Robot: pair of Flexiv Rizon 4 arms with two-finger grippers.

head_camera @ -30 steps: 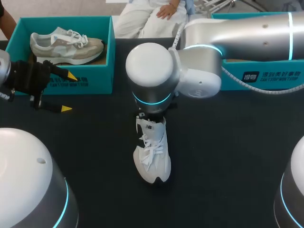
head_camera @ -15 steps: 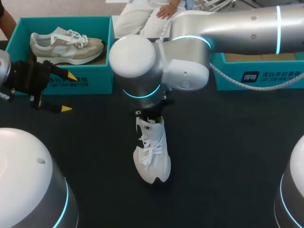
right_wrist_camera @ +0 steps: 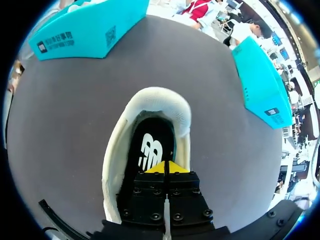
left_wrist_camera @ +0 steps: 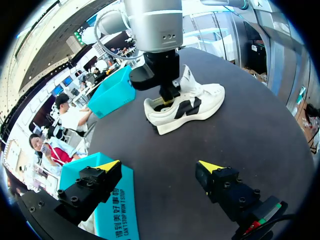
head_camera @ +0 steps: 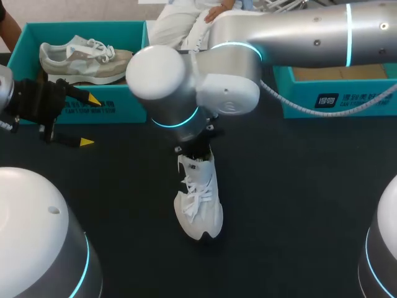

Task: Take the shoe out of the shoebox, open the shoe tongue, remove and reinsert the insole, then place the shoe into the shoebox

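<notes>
A white shoe lies on the black table, toe toward the near edge. My right arm comes in from the back right, and its gripper stands at the shoe's heel opening. In the right wrist view that gripper is shut, yellow tips together, down inside the white shoe against the black insole. Nothing shows between its fingers. My left gripper hangs open at the left, in front of a teal shoebox. From the left wrist view the left gripper faces the white shoe from a distance.
The left teal shoebox holds a beige shoe. A second teal shoebox stands at the back right, partly hidden behind my right arm. Bare black tabletop surrounds the white shoe.
My right arm's elbow and wrist housing have swung leftward over the table while its gripper stayed at the shoe's heel. The shoe and my left arm have not moved.
</notes>
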